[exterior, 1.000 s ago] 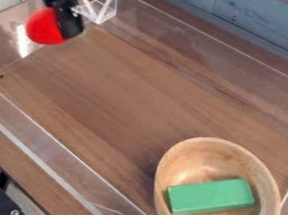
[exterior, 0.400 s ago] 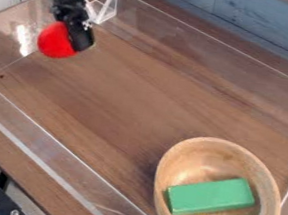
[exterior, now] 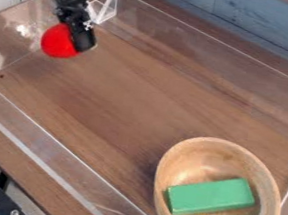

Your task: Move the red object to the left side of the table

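Note:
The red object (exterior: 59, 42) is a small round bright-red toy at the far left of the dark wood-grain table (exterior: 162, 92). My black gripper (exterior: 74, 31) comes down onto it from above and is shut on its upper right side. The toy hangs low over the tabletop, close to the left acrylic wall; whether it touches the wood I cannot tell. The arm runs up out of the top left corner.
A round light wooden bowl (exterior: 184, 158) stands at the front right with a green rectangular block (exterior: 210, 197) lying in it. Low clear acrylic walls (exterior: 45, 156) edge the table on all sides. A clear bracket (exterior: 110, 7) sits at the back left.
The gripper has come down and a little to the right with the red toy held in it. Bowl and green block have not moved.

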### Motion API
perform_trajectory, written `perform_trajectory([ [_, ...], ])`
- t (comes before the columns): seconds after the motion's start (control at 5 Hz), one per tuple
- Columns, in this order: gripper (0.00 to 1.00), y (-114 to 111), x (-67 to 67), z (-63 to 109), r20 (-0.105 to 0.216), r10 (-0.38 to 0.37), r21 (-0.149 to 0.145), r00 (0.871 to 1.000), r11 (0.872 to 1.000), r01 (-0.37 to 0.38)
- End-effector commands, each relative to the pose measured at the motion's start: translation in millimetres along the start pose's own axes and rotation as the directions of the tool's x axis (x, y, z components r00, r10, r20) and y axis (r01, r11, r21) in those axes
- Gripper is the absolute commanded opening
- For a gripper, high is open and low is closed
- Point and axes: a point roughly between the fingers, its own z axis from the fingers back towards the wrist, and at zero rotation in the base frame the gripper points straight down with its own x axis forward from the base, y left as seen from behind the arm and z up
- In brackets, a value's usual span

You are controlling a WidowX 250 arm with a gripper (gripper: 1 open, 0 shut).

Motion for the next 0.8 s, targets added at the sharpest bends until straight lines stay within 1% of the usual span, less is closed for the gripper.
perform_trajectory([
  [0.0, 0.00, 1, 11.7, 11.6, 0.030, -0.012, 0.019, 0.999, 1.000, 0.011],
  [0.4, 0.00, 36, -12.4, 23.5, 0.017, 0.006, 0.021, 1.000, 1.000, -0.006],
  [0.6, 0.00, 52, -15.0, 19.5, 0.018, 0.016, 0.024, 1.000, 1.000, -0.017],
])
